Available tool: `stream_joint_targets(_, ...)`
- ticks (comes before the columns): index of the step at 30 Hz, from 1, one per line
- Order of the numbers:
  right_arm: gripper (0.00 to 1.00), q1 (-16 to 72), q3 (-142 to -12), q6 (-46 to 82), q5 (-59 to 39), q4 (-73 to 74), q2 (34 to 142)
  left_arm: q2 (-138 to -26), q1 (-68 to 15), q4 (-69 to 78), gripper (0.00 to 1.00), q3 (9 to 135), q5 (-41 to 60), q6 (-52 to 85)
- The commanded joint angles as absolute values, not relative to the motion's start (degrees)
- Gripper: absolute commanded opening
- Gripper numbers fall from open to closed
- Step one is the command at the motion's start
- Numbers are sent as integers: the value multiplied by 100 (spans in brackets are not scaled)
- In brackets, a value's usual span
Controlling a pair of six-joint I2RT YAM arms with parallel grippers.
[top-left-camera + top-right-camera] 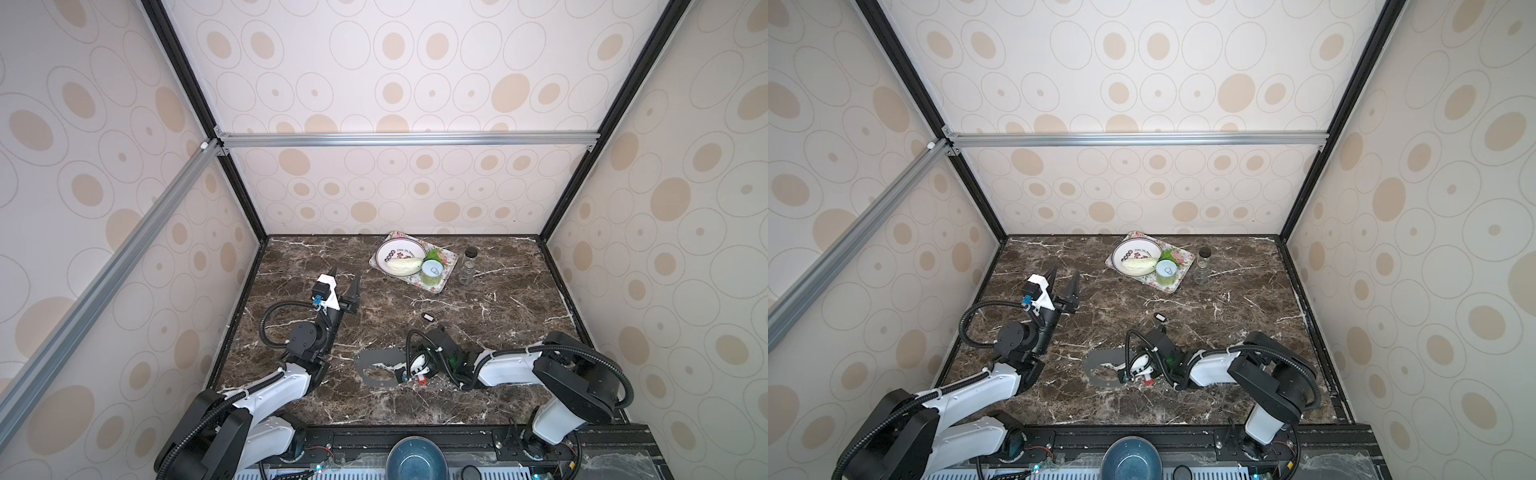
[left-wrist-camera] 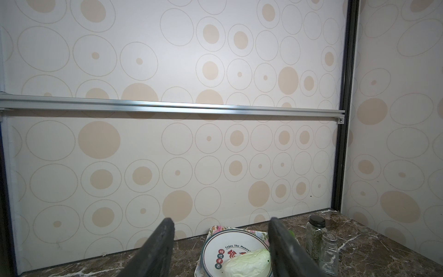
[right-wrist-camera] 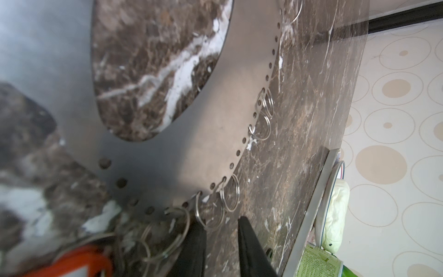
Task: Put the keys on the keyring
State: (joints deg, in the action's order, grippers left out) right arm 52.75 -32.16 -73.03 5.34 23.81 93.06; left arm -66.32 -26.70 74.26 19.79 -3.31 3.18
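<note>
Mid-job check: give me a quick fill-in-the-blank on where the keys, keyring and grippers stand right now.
1. The lone key on the marble table, apart from the keyring, has a ____ tag.
2. The other key, beside the right gripper at the keyring's rim, has a ____ tag.
3. The left gripper, raised with jaws open, holds ____.
4. The white plate rests on a floral ____.
Missing words: black; red; nothing; tray.
</note>
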Motion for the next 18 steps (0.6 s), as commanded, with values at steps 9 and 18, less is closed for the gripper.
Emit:
stream_joint_targets(9, 23, 5340, -3129, -7529, 303, 2429, 9385, -6636, -2600, 7515, 62, 2180, -308, 281)
stream_joint_targets(18, 13, 5371, -3138, -7525, 172, 2298, 9309, -6645, -2583, 7531, 62, 2175, -283, 312)
